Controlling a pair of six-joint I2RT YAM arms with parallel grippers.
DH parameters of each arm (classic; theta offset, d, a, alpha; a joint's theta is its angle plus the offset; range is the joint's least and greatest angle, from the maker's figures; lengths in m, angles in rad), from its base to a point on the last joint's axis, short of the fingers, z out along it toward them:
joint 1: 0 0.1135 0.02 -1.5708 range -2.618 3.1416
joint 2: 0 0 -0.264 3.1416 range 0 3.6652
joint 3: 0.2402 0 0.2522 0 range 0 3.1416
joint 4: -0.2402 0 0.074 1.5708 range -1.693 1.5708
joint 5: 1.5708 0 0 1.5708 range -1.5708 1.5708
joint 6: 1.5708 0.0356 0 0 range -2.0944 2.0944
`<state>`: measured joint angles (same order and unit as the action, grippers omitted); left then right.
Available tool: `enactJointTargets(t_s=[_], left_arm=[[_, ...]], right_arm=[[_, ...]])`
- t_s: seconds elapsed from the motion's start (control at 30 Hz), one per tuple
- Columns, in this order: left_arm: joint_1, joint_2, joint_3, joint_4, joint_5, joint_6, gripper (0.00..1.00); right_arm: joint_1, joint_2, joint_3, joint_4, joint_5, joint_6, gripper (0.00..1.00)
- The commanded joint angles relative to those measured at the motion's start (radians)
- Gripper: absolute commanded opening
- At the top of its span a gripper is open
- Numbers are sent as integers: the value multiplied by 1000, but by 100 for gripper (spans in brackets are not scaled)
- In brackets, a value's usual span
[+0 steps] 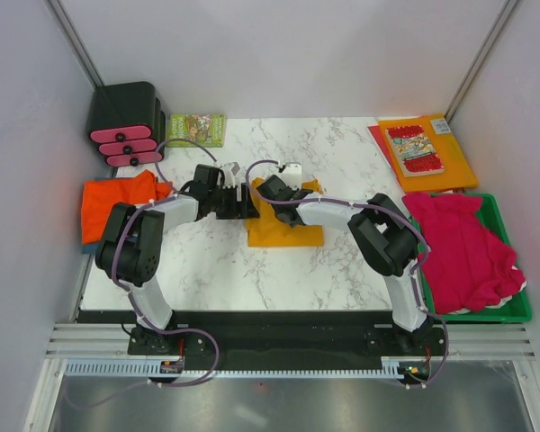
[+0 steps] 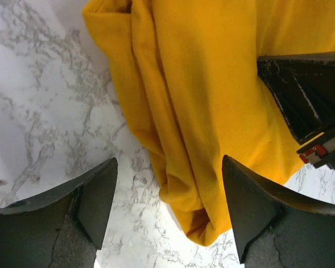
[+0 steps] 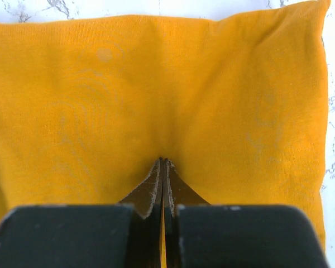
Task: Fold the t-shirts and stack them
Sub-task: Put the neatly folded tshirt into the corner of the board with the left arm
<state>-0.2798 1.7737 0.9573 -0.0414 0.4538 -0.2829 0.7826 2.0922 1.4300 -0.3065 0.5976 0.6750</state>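
My left pincer (image 2: 168, 162) stands wide open, gripping nothing, with a bunched edge of the mustard t-shirt (image 2: 212, 84) lying between its fingers; my right pincer (image 3: 163, 163) is clamped tight, pinching that shirt's cloth at its tips

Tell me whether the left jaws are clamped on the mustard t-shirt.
No, the left jaws stand wide apart, with the mustard t-shirt unpinched between them.

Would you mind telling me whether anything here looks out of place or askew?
The crimson-pink t-shirts spill crumpled over the rim of the green bin, and the mustard t-shirt is bunched along one edge.
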Motion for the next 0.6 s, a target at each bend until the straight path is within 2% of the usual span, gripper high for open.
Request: enactJointTargets(t_s=[0.0, 0.1, 0.27, 0.33, 0.5, 0.57], left_arm=[[-10, 79, 46, -5, 14, -35, 82], [-12, 113, 72, -26, 34, -39, 77], [-13, 147, 75, -63, 55, -32, 51], [-12, 153, 74, -78, 74, -30, 48], [-13, 156, 80, -109, 88, -29, 48], [-12, 159, 80, -121, 101, -27, 40]], right_arm=[[0, 23, 17, 4, -27, 23, 0], [1, 22, 9, 6, -27, 28, 0], [1, 17, -9, 6, -24, 38, 0], [3, 15, -11, 6, -25, 41, 0], [3, 17, -13, 6, -30, 52, 0], [1, 16, -14, 6, -35, 55, 0]])
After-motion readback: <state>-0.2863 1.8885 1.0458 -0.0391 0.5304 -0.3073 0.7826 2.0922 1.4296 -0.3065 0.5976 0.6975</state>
